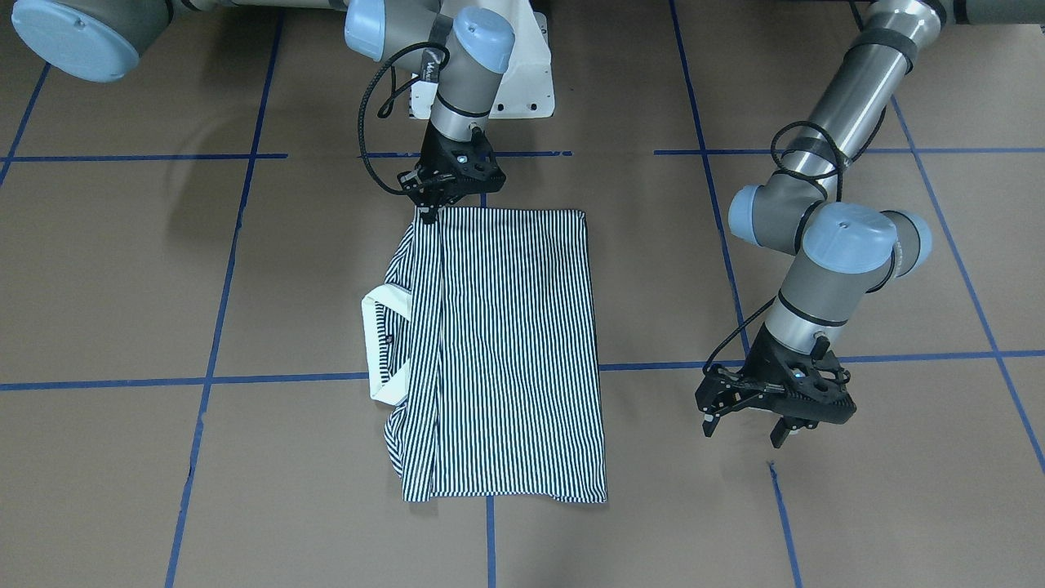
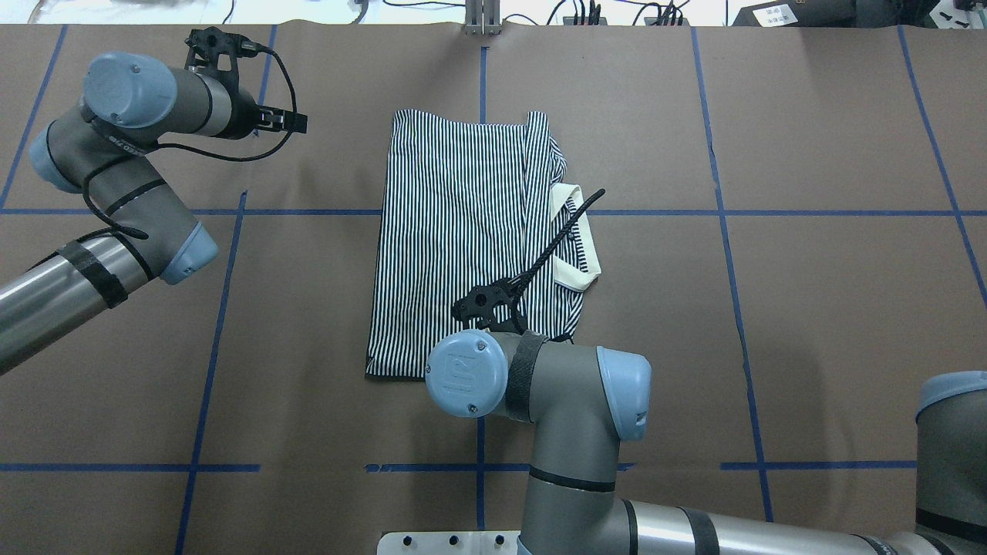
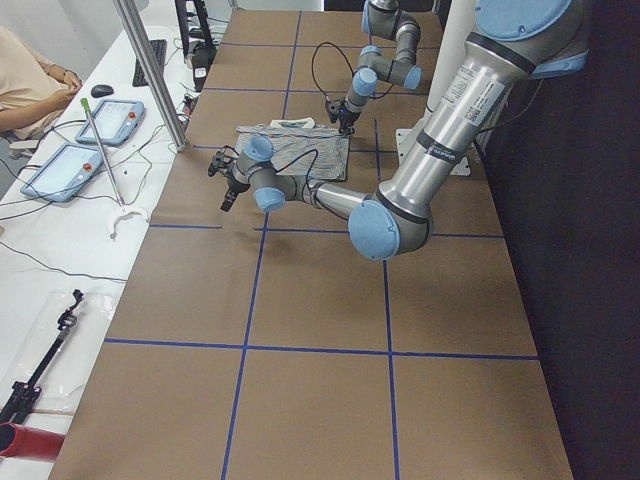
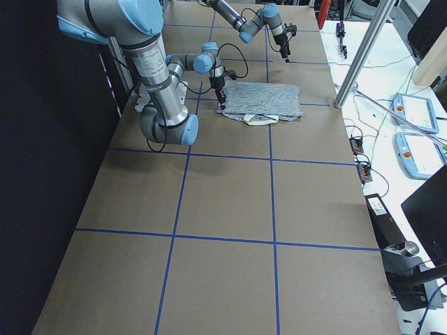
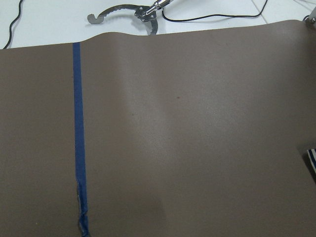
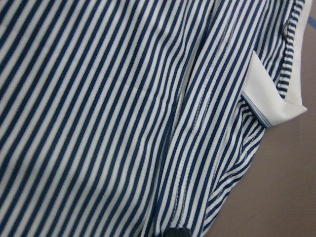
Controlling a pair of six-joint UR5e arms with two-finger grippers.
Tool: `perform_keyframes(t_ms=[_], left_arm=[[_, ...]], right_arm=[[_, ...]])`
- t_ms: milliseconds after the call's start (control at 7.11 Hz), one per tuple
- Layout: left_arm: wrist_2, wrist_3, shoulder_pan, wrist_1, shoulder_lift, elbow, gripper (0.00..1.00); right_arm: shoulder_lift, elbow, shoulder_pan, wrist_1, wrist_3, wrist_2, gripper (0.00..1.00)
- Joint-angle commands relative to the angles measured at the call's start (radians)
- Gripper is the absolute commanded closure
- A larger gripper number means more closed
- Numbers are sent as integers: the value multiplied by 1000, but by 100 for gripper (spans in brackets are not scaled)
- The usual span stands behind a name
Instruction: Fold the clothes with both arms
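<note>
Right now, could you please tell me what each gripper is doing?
Left gripper: open, holding nothing.
Right gripper: closed on a corner of the shirt.

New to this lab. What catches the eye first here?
A navy-and-white striped polo shirt, folded to a rectangle, lies centred on the brown table, white collar poking out. The right arm's black gripper seems to pinch its corner nearest the robot; the left arm's black gripper hangs open apart from it.

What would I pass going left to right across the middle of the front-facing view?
The white collar → the striped polo shirt, folded → bare table → the left gripper, jaws open.
</note>
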Motion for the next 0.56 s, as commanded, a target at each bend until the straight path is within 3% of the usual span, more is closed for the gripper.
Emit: perform_keyframes(t_ms=[0,422], left_arm=[[0,-2,2,0,0,0,0],[0,0,2,0,0,2,0]], right_arm=[[-107,107,1,1,1,-1,100],[-179,176,-21,2,15,-25,100]])
